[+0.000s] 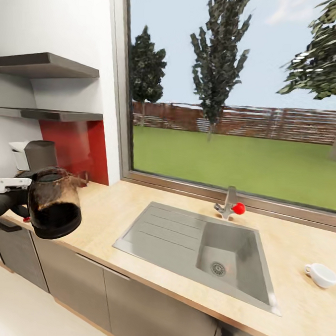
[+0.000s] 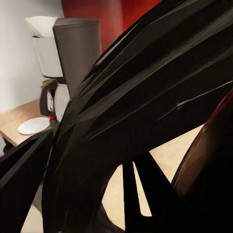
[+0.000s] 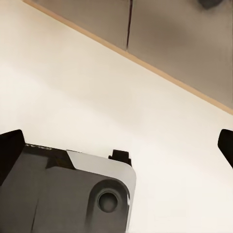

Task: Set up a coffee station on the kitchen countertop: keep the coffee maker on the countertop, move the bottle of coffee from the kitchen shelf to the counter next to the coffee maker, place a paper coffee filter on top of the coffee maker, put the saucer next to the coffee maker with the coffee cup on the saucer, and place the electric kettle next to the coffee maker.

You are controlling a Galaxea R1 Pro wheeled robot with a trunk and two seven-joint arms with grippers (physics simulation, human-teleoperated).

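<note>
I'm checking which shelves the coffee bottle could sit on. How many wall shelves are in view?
2: an upper shelf and a lower shelf beneath it, both on the wall left of the window. Others may lie off-frame.

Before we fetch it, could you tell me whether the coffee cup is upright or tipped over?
Upright: the coffee cup stands on the kitchen countertop, right of the sink.

Left arm holds the electric kettle (image 1: 54, 202) above the kitchen countertop (image 1: 136, 206).
</note>
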